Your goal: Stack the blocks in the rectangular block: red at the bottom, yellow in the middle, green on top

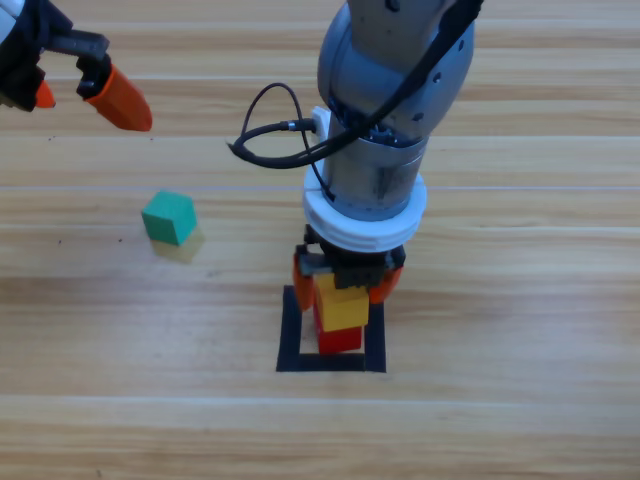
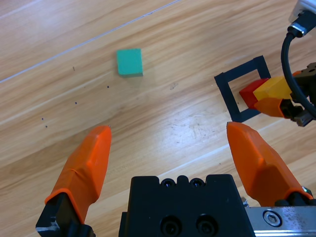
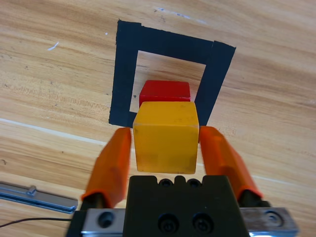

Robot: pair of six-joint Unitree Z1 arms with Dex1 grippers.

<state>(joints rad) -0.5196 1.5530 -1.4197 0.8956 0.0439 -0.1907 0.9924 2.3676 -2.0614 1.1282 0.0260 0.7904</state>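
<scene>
My right gripper (image 1: 345,290) is shut on the yellow cube (image 1: 343,308), its orange jaws against the cube's two sides in the right wrist view (image 3: 166,140). The yellow cube sits directly over the red cube (image 1: 340,340), which stands inside the black tape rectangle (image 1: 290,330). Whether yellow rests on red I cannot tell. The teal-green cube (image 1: 168,217) lies alone on the wood to the left. My left gripper (image 1: 85,100) hangs open at the top left, empty, with the green cube (image 2: 129,61) ahead of it in its wrist view.
A black cable (image 1: 262,140) loops off the right arm's wrist toward the left. Bare wooden table (image 1: 520,330) surrounds the tape rectangle.
</scene>
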